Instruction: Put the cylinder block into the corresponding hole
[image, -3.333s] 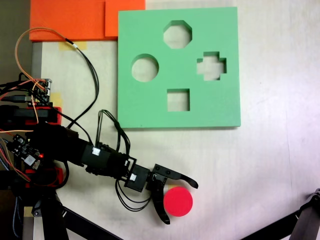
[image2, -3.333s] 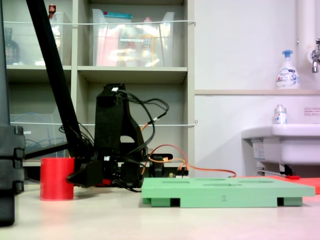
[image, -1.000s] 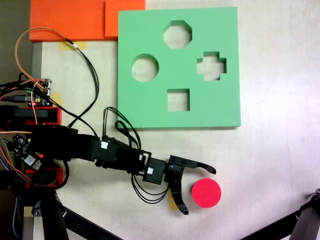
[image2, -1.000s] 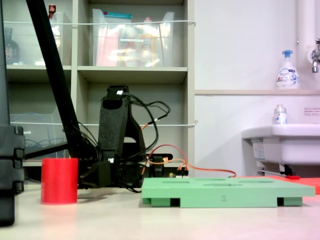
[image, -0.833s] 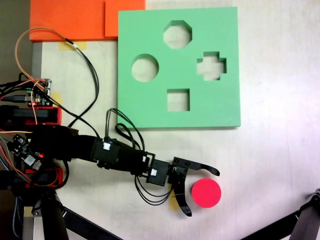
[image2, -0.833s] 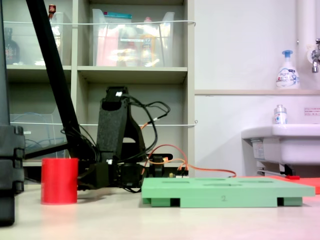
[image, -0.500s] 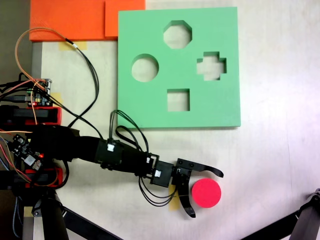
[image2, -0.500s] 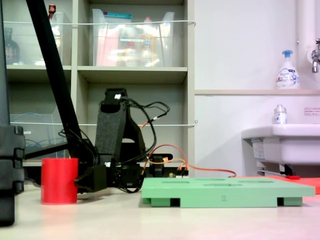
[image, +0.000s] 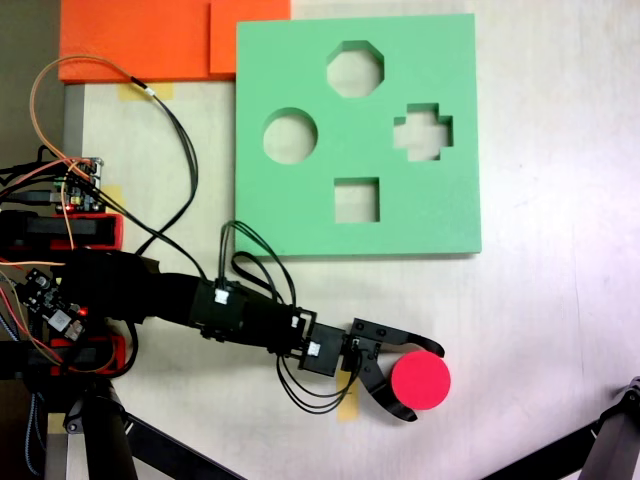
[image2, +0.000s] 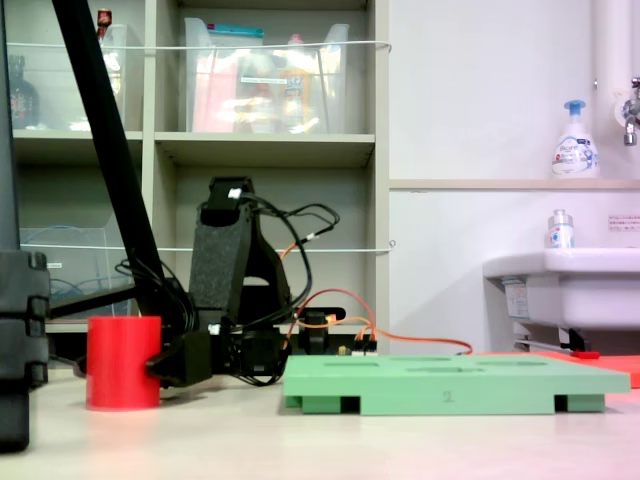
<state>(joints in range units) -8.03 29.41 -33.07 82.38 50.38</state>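
the robot arm is stretching low across the pale table (image: 560, 300), its gripper (image: 425, 382) closing around the red cylinder block (image: 420, 381) near the bottom edge of a fixed view from above. one black finger is lying along the block's upper side and the other is curling under its lower side, both hugging the rim; the jaws are standing partly open, just about the block's width, and whether they are truly pinching it cannot be told from here. in a fixed view from table level, the block (image2: 123, 362) is standing upright on the table with the gripper pressed against its right side, so it is not lifted yet. the green foam board (image: 300, 215) is lying well apart, further up the table, and the round hole (image: 290, 136) near its left edge is sitting empty, with an eight-sided hole (image: 355, 68), a cross-shaped hole (image: 422, 133) and a square hole (image: 356, 200) nearby. this looks like the grasping step, with the carrying and placing all to come. the next move seems to call for a firm squeeze, a clean lift clear of the board's edge, then a swing over to the round opening and a straight lowering in.
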